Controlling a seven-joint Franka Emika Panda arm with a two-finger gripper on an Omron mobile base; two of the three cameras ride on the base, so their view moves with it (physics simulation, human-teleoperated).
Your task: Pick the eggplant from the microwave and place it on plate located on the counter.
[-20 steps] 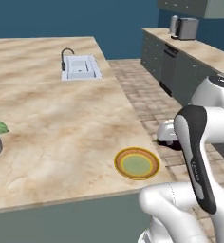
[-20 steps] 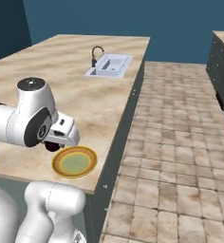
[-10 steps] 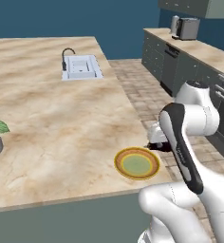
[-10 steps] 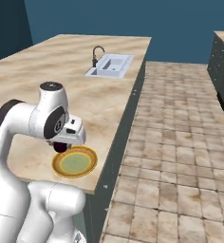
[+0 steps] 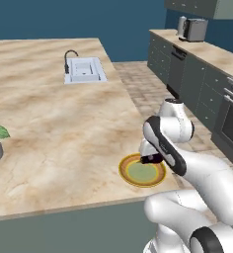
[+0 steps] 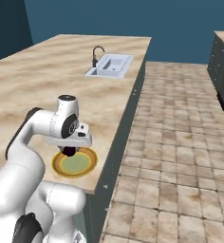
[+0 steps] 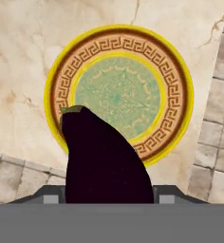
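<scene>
One eggplant [image 7: 102, 159] hangs in the pincer [image 5: 152, 158], whose jaws are clamped tight on its dark body, directly above the plate [image 7: 178, 102] on the counter [image 5: 54, 123]. The step in hand, as I judge it, is the set-down. To do it well the pincer should sink straight down until the eggplant is close over the greenish centre, and only then let go, so the rounded vegetable does not bounce or roll over the low rim. In the hand view the eggplant's stem end sits over the yellow rim rather than the middle, so a small shift toward the centre before lowering looks wise. The plate lies near the counter's front corner, and a roll outward could take the eggplant to the floor [image 6: 180, 142].

The hand view gives what the others cannot: the key pattern of the plate, the greenish stem tip, and how the eggplant lines up over the rim. The left base view shows the pincer's height, a gap between it and the plate. The right base view shows how near the plate [image 6: 74, 163] lies to the counter's edge, with the tiled floor beyond it.
</scene>
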